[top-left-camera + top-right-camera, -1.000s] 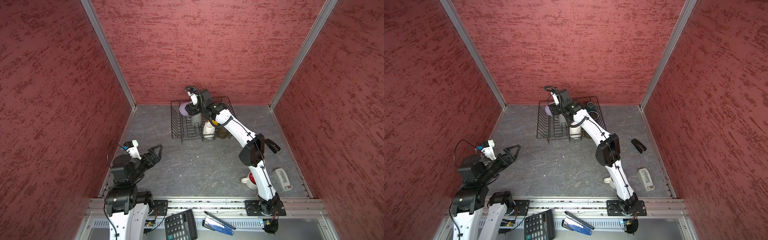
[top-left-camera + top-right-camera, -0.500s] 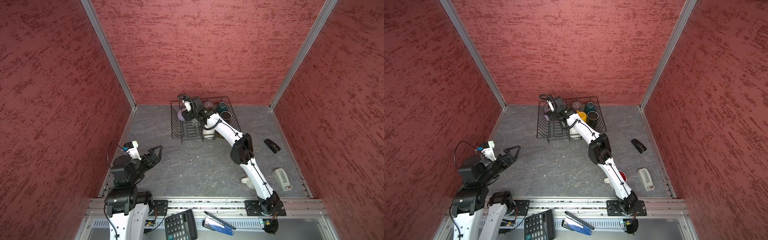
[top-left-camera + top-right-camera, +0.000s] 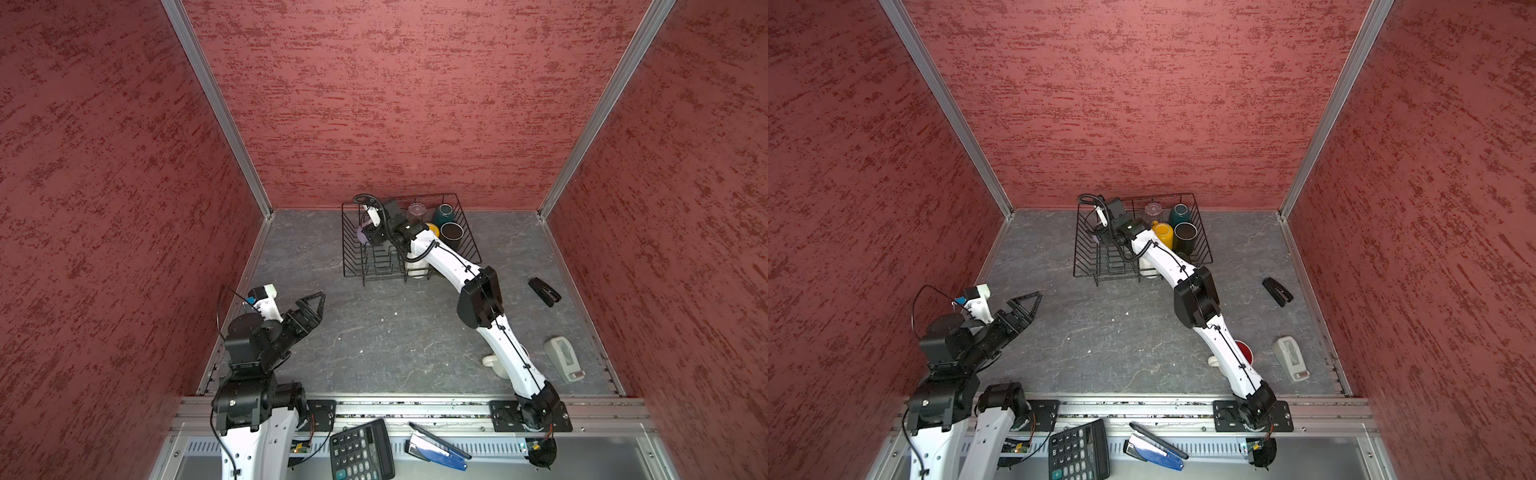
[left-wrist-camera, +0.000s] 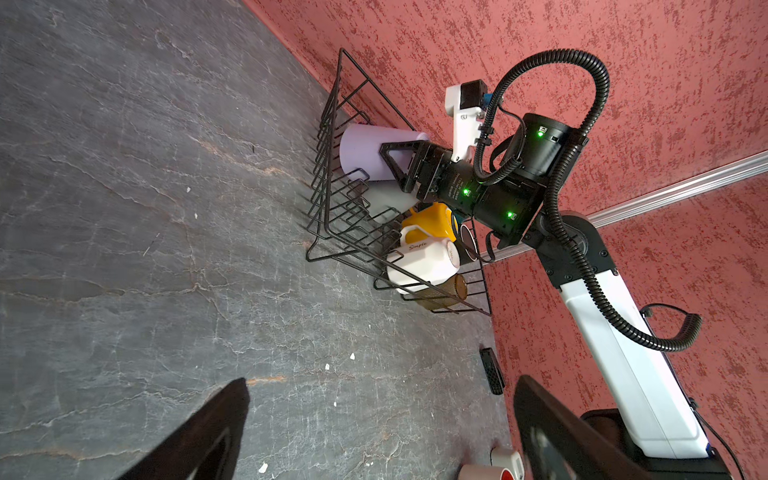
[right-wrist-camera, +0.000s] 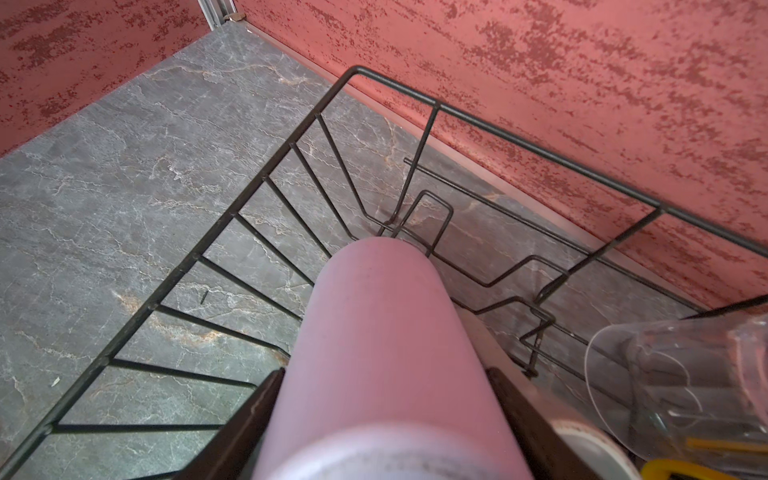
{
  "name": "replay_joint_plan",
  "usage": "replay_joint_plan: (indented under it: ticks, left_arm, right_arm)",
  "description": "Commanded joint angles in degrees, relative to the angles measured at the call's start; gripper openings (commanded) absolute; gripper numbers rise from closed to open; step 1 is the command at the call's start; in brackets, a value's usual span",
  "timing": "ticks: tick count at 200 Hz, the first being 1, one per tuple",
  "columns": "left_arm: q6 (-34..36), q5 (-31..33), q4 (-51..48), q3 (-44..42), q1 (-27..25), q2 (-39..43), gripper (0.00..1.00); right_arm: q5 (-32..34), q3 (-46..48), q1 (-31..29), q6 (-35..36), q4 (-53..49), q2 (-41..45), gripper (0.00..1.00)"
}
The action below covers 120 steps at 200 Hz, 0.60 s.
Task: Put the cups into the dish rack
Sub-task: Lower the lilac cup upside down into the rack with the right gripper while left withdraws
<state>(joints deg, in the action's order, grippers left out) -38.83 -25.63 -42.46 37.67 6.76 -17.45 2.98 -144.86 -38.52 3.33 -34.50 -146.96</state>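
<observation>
The black wire dish rack [image 3: 344, 253] [image 3: 1076, 254] stands by the back wall. My right gripper [image 3: 368, 232] [image 5: 382, 386] reaches into its left part, shut on the lavender tumbler [image 3: 360, 235] [image 4: 365, 151] [image 5: 382, 332], which lies tilted over the plate-slot loops. In the rack's right part are a clear glass [image 3: 417, 211], a teal cup [image 3: 444, 214], a black cup [image 3: 451, 232], a yellow mug [image 3: 1163, 235], a white mug [image 4: 419, 266] and an olive-brown glass [image 4: 444, 293]. A white mug with a red inside [image 3: 1244, 351] stands on the table behind the right arm. My left gripper [image 3: 313, 301] [image 4: 380, 395] hangs open and empty at front left.
A black stapler [image 3: 544, 292] and a grey-white device [image 3: 564, 358] lie on the right of the grey table. A calculator [image 3: 360, 451] and a blue stapler [image 3: 436, 451] sit below the front rail. Red walls close in three sides.
The right arm has carried the lavender tumbler lower in the rack's left part, uncovering the cups on the right. The left arm has not moved.
</observation>
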Motion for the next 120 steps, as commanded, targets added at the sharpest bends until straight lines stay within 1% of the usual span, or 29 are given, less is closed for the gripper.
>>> replay_joint_plan:
  ticks: [1,22,50,90,120]
  left_arm:
    - [-0.5,-0.7,0.7,0.1,0.4,0.8,0.99]
    - [-0.5,-0.8,0.9,0.1,0.4,0.6,1.0]
    - [-0.7,-0.7,0.6,0.1,0.4,1.4,1.0]
    - [-0.2,-0.4,-0.5,0.5,0.4,1.8,1.0]
    - [-0.1,-0.2,0.1,0.8,0.4,1.9,1.0]
  right_arm:
    - [-3.6,-1.7,-0.9,0.2,-0.9,-0.8,0.6]
    - [-5.2,-1.7,-0.9,0.1,-1.5,-0.1,0.72]
    - [-6.5,-1.7,-1.0,-0.5,-1.3,1.4,0.82]
    - [-8.4,-1.7,-1.1,-2.2,-0.8,3.9,0.9]
    - [-10.6,-1.7,-1.1,-4.3,-1.0,7.2,0.91]
